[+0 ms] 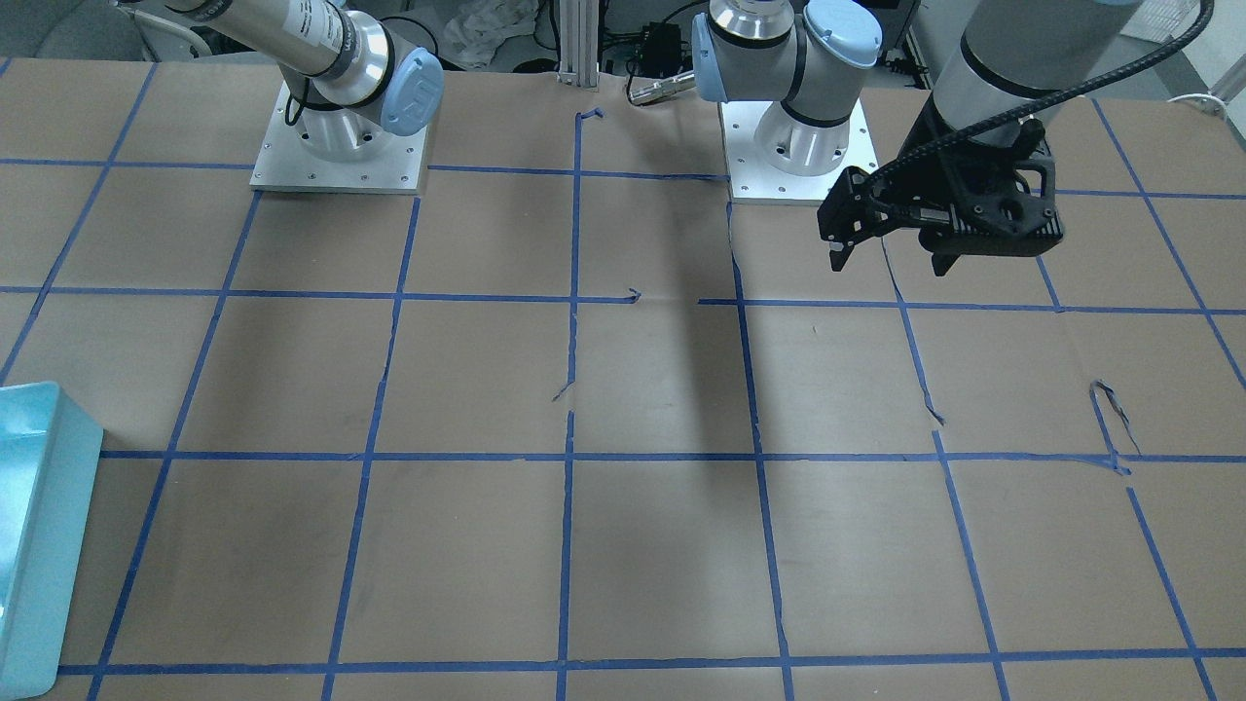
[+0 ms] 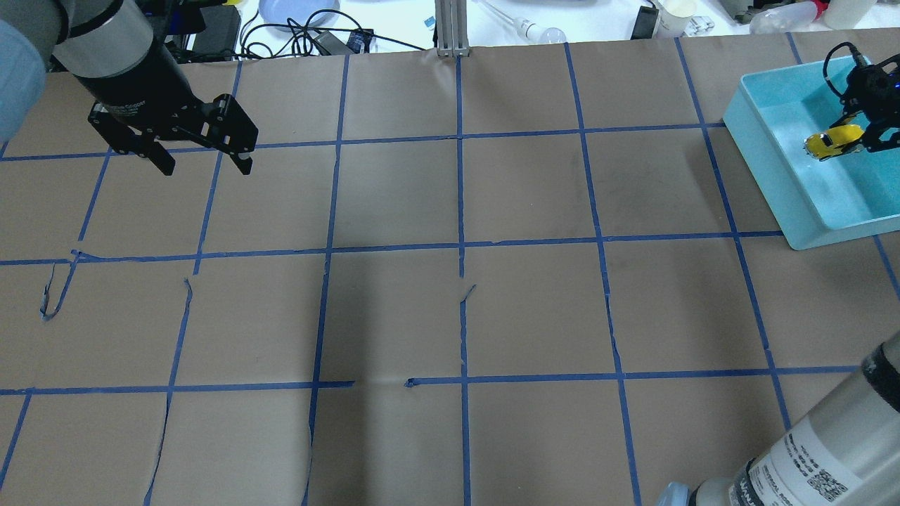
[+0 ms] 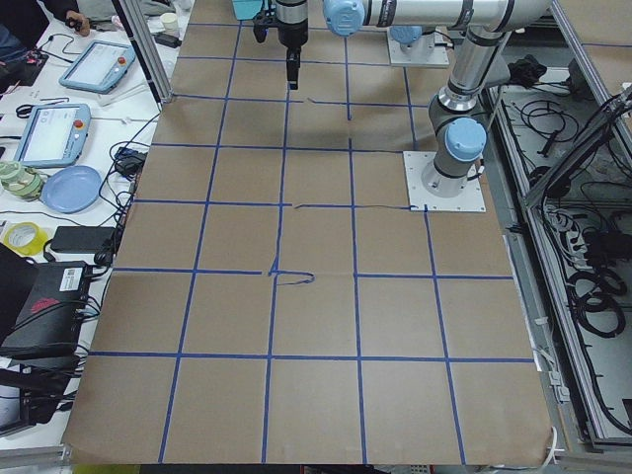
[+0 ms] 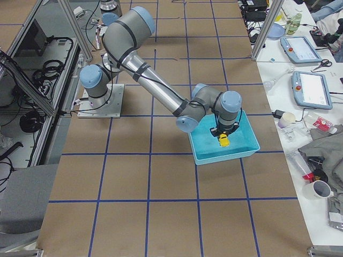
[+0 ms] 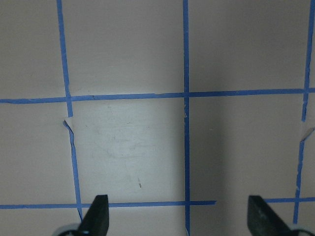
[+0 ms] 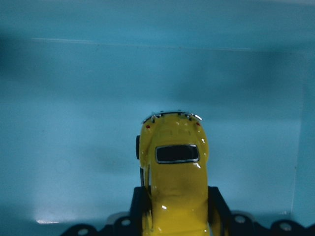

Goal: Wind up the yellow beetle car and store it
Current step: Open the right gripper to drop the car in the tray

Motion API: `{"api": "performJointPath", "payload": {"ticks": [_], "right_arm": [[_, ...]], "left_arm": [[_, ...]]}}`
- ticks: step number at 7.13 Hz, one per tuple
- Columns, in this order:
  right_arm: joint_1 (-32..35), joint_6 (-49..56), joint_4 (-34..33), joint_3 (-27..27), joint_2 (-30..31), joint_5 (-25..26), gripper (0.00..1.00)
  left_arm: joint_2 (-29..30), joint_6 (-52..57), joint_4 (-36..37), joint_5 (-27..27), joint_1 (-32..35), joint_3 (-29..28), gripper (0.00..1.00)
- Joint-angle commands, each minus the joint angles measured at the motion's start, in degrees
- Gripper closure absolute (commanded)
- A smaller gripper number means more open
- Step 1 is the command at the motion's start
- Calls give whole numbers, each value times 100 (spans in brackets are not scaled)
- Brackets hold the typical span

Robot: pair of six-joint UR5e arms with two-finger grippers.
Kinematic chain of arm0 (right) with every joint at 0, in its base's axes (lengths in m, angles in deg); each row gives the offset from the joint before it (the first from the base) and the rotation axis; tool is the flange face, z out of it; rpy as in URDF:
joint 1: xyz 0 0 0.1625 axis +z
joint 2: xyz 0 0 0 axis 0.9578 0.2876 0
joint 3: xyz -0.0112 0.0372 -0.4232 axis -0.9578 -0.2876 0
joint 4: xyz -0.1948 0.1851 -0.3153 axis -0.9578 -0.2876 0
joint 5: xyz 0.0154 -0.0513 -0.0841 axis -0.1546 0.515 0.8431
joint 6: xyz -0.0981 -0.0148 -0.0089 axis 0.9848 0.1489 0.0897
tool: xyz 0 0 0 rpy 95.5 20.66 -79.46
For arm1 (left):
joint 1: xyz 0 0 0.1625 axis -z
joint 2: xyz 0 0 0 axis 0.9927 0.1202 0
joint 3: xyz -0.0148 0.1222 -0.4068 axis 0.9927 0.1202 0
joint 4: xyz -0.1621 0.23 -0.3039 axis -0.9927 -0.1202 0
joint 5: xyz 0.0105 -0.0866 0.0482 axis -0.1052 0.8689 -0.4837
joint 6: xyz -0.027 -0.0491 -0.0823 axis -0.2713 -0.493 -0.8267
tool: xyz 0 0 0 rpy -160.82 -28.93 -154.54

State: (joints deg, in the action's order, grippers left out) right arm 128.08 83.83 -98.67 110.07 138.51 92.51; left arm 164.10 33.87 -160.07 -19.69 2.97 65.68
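Note:
The yellow beetle car [image 2: 833,143] is small and glossy, with a dark window. It is held between the fingers of my right gripper [image 2: 847,140], which is shut on it inside the light-blue bin [image 2: 763,169] at the table's far right. In the right wrist view the car [image 6: 174,182] hangs just over the bin floor [image 6: 74,123]. It also shows in the exterior right view [image 4: 223,141]. My left gripper [image 2: 206,167] is open and empty above the paper at the far left; the left wrist view shows its gripper [image 5: 179,216] over bare paper.
The table is covered with brown paper marked by a blue tape grid [image 2: 460,253], torn in a few places. The bin also shows at the left edge of the front view [image 1: 58,487]. Cables and clutter [image 2: 316,31] lie beyond the far table edge.

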Motion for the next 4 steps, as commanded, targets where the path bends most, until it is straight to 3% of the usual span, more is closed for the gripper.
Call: {"api": "performJointPath", "payload": {"ticks": [1, 2, 3, 4], "right_arm": [[-4, 2, -277, 335, -32, -39, 98], [-4, -25, -279, 389, -32, -30, 44], [-4, -190, -279, 389, -14, -21, 11], [-4, -1018, -270, 380, 47, -21, 0]], "left_arm": [[-6, -7, 1, 25, 7, -6, 0], [3, 2, 1, 16, 7, 3, 0], [-5, 2, 1, -19, 7, -6, 0], [-14, 2, 1, -37, 7, -6, 0]]}}
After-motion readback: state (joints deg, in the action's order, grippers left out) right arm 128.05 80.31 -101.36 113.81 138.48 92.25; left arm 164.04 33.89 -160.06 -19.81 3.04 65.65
